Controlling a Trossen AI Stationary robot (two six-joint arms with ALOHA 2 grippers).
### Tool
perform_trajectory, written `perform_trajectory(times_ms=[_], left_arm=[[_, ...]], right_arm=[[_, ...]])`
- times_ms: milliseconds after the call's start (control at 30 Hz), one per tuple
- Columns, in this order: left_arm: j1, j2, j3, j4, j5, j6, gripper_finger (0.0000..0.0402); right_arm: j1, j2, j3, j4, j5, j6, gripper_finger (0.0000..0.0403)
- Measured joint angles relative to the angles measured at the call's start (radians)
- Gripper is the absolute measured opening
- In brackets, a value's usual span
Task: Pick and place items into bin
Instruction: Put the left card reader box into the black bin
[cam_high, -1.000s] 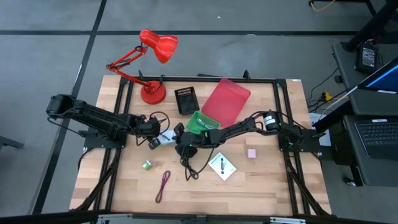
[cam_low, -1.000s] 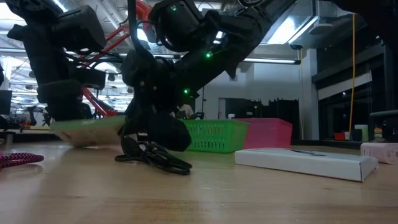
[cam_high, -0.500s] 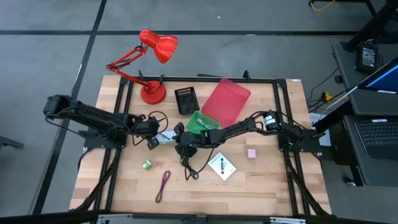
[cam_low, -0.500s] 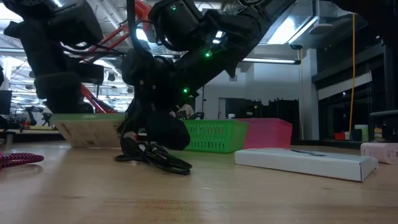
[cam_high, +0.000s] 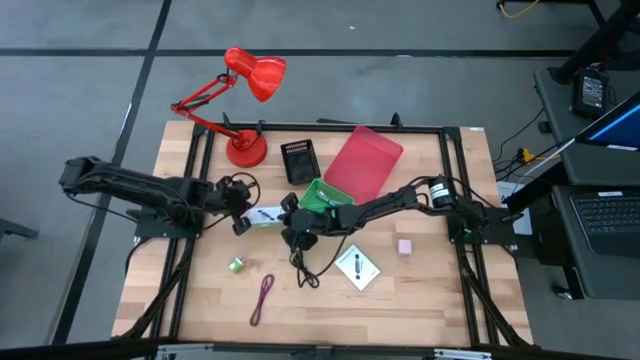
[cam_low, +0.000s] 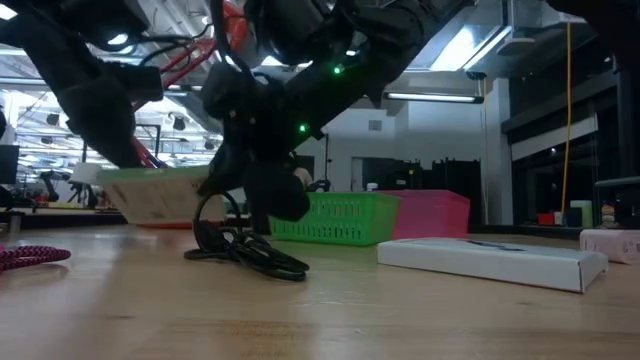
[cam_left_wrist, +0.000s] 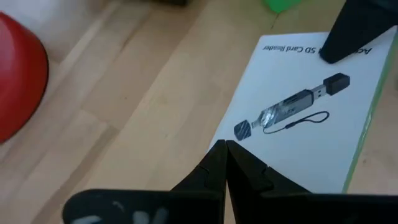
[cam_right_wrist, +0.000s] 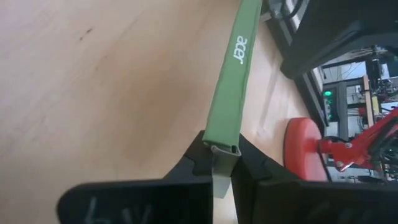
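Item: white card-reader box (cam_high: 262, 216), green-edged, lifted off tabletop (cam_high: 420, 300). Left gripper (cam_left_wrist: 225, 149) fingers shut and empty near one edge; right gripper (cam_right_wrist: 222, 155) fingers clamp green side. Step: right-arm carry. Next, likely: move to green bin (cam_high: 322, 197) just beyond right fingers, release.

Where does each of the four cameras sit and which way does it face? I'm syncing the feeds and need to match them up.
High view: above the table, looking straight down; both arms show, left gripper and right gripper at the card reader box.
Low view: at table-top height, looking level across; the arms come in from above the black cable.
Left wrist view: on the left wrist, looking past its own fingers.
Right wrist view: likewise on the right wrist.
Shared: both wrist views show the box.
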Motion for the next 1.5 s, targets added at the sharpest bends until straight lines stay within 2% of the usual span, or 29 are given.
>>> perform_trajectory(times_ms=[233, 467, 633, 1000, 1167, 1367, 1500], left_arm=[[-0.009, -0.080, 0.000, -0.003, -0.006, 0.027, 0.0003], [-0.076, -0.147, 0.001, 0.002, -0.007, 0.086, 0.0003], [-0.113, -0.186, 0.001, 0.082, -0.047, 0.164, 0.0003], [-0.152, -0.195, 0.001, 0.234, -0.133, 0.351, 0.0003], [-0.170, -0.195, 0.001, 0.234, -0.165, 0.354, 0.0003], [-0.178, -0.195, 0.001, 0.243, -0.191, 0.346, 0.0003], [-0.178, -0.183, 0.001, 0.307, -0.218, 0.383, 0.0003]], right_arm=[[0.000, -0.073, 0.002, -0.034, 0.002, 0.015, 0.0011], [-0.014, -0.180, 0.001, -0.237, 0.002, 0.126, 0.0011], [-0.051, -0.230, -0.006, -0.338, 0.004, 0.215, 0.0010], [-0.096, -0.291, -0.010, -0.387, -0.035, 0.311, 0.0010], [-0.115, -0.342, -0.151, -0.238, -0.033, 0.312, 0.0010], [-0.122, -0.500, -0.358, -0.004, -0.036, 0.326, 0.0010], [-0.123, -0.575, -0.492, 0.135, -0.049, 0.324, 0.0010]])
